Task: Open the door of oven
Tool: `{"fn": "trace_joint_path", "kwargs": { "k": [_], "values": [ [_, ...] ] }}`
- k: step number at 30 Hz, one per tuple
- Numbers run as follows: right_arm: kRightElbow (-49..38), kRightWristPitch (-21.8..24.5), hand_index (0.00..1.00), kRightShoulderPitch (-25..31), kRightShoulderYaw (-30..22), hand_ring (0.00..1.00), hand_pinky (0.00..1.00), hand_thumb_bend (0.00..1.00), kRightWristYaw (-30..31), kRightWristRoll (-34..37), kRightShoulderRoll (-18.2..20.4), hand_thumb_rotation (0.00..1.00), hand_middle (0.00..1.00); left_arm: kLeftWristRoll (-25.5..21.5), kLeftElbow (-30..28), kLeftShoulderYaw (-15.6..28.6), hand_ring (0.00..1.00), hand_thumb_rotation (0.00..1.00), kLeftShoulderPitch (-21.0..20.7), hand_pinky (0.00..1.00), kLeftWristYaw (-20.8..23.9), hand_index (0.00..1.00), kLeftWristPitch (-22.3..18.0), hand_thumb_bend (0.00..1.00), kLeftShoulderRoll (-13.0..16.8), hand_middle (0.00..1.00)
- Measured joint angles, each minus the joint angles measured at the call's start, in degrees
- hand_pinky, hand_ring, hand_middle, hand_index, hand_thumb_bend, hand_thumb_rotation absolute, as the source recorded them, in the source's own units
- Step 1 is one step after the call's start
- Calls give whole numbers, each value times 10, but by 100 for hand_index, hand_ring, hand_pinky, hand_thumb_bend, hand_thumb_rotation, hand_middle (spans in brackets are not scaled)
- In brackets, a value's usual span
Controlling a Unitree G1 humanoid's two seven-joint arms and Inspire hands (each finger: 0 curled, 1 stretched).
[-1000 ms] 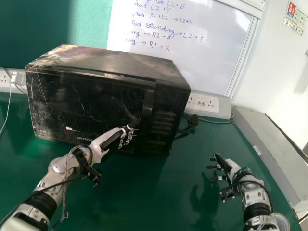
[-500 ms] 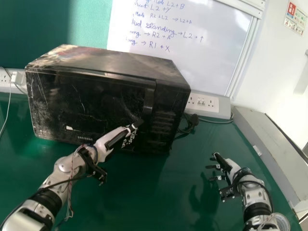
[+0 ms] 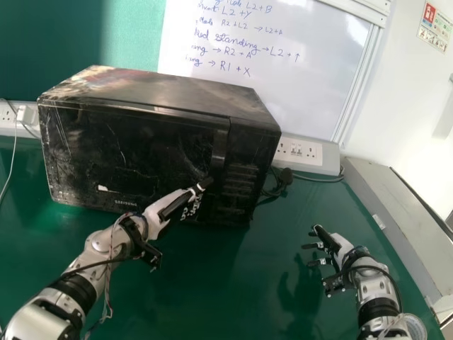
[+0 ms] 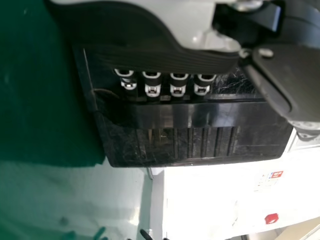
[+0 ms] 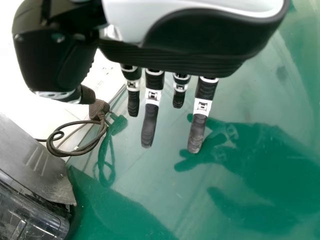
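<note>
My left hand [image 3: 157, 212] is at the upright glossy-black handle [image 3: 219, 150], fingers [image 3: 205, 184] straight, grasping nothing! It looks rigid; I'd hook behind, pull firmly.

The oven [image 3: 184, 91] is black, its door [image 3: 141, 145] streaked with pale scratches — green bench [image 3: 226, 283] beneath, white board [image 3: 297, 92] behind, lettered in blue — and a red-and-white sign [image 3: 433, 27].

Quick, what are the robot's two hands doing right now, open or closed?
Left hand: at the door handle; it is open.
Right hand: open, holding nothing.
</note>
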Motion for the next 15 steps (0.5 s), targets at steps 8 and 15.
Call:
{"fn": "trace_joint_path", "kwargs": {
  "k": [8,15],
  "values": [
    [0,2,93,0,-8,66,66,53,3,6,0,48,69,-21,8,18,74,93,-13,50,-39,100,35,98,-6,96],
    [0,2,95,0,-16,67,64,52,16,12,0,50,73,-30,12,30,65,93,-19,39,-62,100,54,98,-10,97]
  ]
}}
